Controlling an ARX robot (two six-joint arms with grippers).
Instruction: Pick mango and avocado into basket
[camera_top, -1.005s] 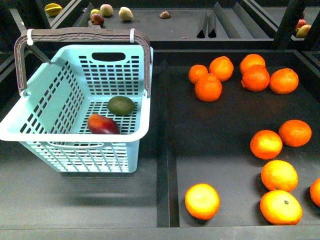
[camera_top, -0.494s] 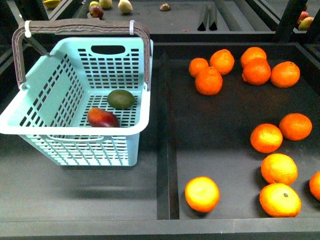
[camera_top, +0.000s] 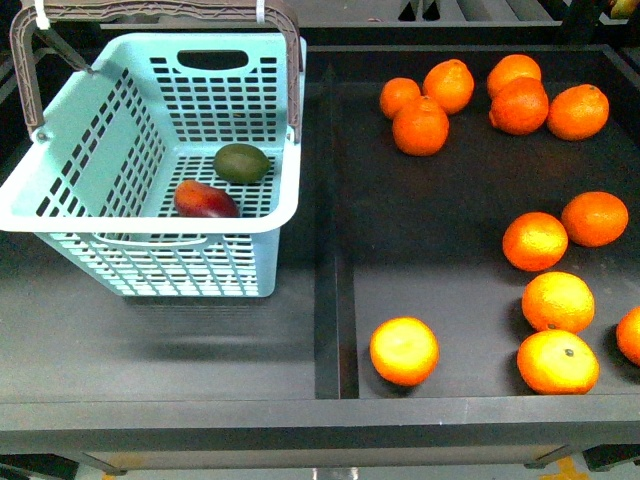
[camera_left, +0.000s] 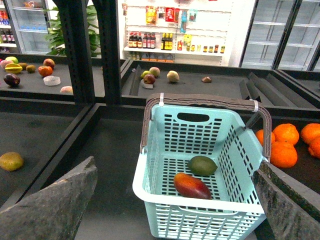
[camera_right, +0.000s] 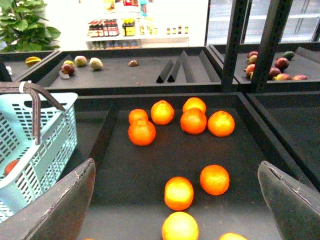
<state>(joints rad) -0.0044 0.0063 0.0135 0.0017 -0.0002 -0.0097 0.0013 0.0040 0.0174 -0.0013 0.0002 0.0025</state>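
Observation:
The light teal basket (camera_top: 150, 222) stands in the left bin with its brown handles up. Inside it the dark red mango (camera_top: 205, 200) lies on the floor, and the dull green avocado (camera_top: 241, 162) sits just behind it, close beside it. Neither arm shows in the front view. From the left wrist I look down at the basket (camera_left: 195, 202), with the mango (camera_left: 192, 185) and avocado (camera_left: 202, 165) in it. My left gripper (camera_left: 175, 167) is open and empty, held above and before the basket. My right gripper (camera_right: 176, 164) is open and empty over the oranges, with the basket (camera_right: 50, 135) off to one side.
Several oranges (camera_top: 404, 350) lie scattered in the right bin, set off from the basket's bin by a raised black divider (camera_top: 335, 300). A farther shelf holds small fruit (camera_left: 155, 75). Black upright posts (camera_left: 80, 50) stand behind the basket's bin.
The front view has tilted down: basket and oranges slid up the picture, the far shelf left view and the table's front edge came in. Mango and avocado stay in the basket.

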